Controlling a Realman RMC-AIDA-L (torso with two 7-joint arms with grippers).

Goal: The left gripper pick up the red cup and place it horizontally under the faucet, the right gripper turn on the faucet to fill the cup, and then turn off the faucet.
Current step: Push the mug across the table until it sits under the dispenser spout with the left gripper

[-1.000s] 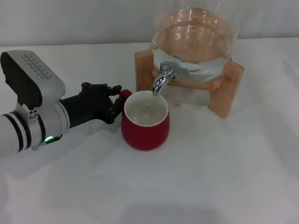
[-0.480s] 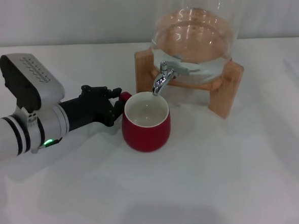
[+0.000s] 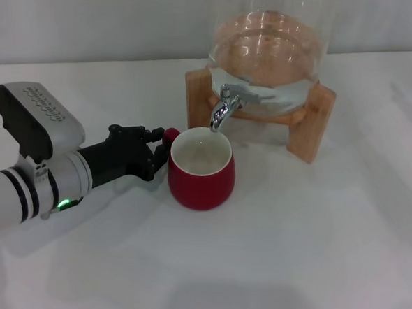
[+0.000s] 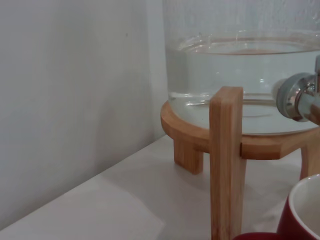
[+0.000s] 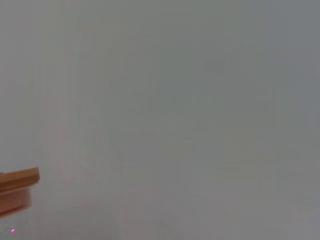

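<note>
Red cup (image 3: 200,168) upright beneath faucet (image 3: 223,108), left gripper (image 3: 150,153) just beside its handle, grip unclear.

The glossy dark-red ceramic cup (image 3: 201,169) stands upright, empty, right under the shiny chrome faucet (image 3: 223,109).

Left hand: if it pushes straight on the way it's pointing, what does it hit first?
The left hand points at the red cup; its handle sits right at the fingertips, so it would likely meet that first.
</note>
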